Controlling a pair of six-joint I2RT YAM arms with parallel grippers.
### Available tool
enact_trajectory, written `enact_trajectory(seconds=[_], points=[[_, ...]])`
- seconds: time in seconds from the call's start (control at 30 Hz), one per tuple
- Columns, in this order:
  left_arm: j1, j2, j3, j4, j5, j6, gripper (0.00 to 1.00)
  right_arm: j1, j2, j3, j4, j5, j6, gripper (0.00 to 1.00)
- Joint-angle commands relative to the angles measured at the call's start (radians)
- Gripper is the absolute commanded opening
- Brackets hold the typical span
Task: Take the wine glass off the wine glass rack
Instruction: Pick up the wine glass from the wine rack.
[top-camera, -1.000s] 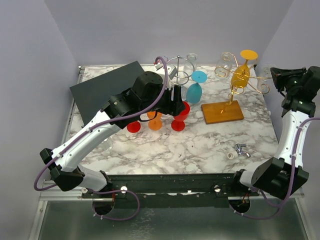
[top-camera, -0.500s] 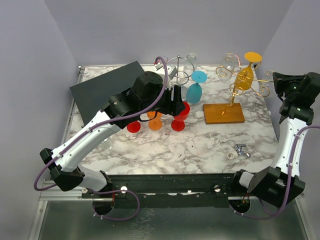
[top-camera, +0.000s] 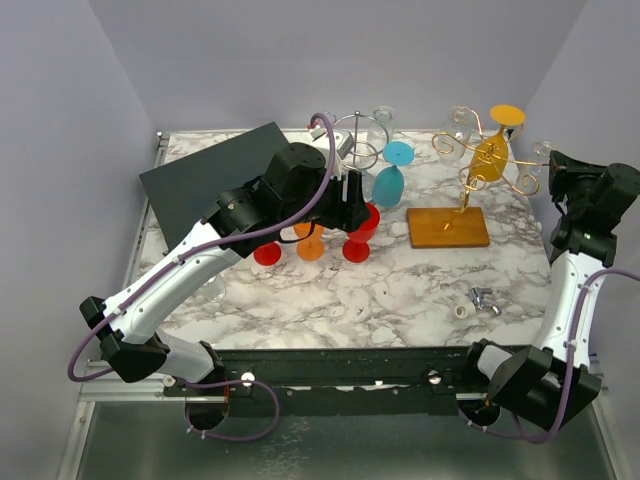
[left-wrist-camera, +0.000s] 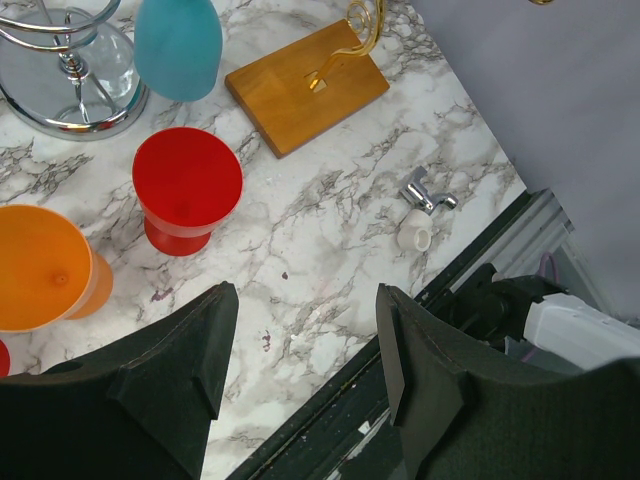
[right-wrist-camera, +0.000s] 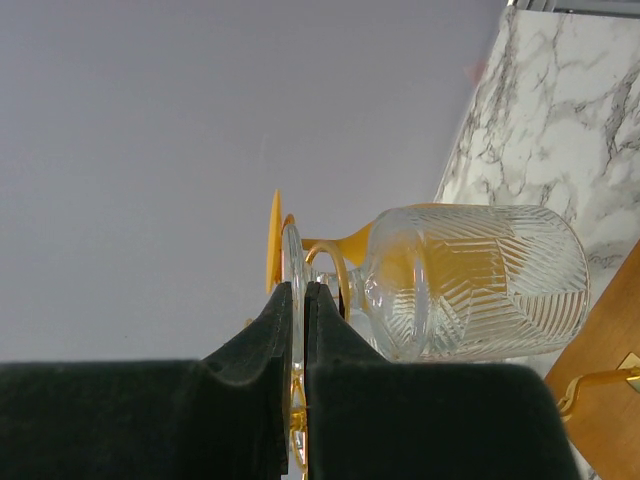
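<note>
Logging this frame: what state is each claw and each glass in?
Left claw: open, empty.
Right claw: shut on the clear wine glass's foot.
Clear wine glass: stem in the gold rack's loop, not yet off.
Second clear glass: hanging on the gold rack.
Yellow glass: hanging upside down on the gold rack.
Blue glass: upside down.
Red glass: upright, empty.
Orange glass: upright, empty.

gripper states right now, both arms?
left gripper: open, nothing between the fingers.
right gripper: shut on the clear wine glass, pinching its foot.
</note>
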Motion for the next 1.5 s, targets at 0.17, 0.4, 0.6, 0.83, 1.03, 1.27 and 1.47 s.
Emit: enact_trajectory(seconds=[0.17,0.4,0.6,0.83,1.03,1.27,1.47], points=[[0.008,-0.015,0.018,0.017,0.011,0.002,0.64,-0.006,-0.073,-0.048,0.082,0.022,0.091,0.01],[0.013,-0.014,0.012,0.021,0.011,0.005,0.64,-0.007,-0.095,-0.058,0.073,0.015,0.111,0.0],[0.017,-0.011,0.012,0.023,0.016,0.005,0.64,-0.007,-0.096,-0.054,0.061,-0.007,0.114,0.0],[0.019,-0.011,0.012,0.024,0.018,0.002,0.64,-0.007,-0.115,-0.056,0.044,-0.027,0.106,0.01],[0.019,-0.009,0.013,0.025,0.023,-0.003,0.64,-0.007,-0.11,-0.056,0.045,-0.064,0.107,0.01],[0.019,-0.008,0.017,0.027,0.025,-0.003,0.64,-0.008,-0.068,-0.028,0.07,-0.12,0.103,0.01],[0.019,-0.003,0.023,0.027,0.029,-0.006,0.64,-0.008,-0.024,0.005,0.088,-0.147,0.107,0.01]])
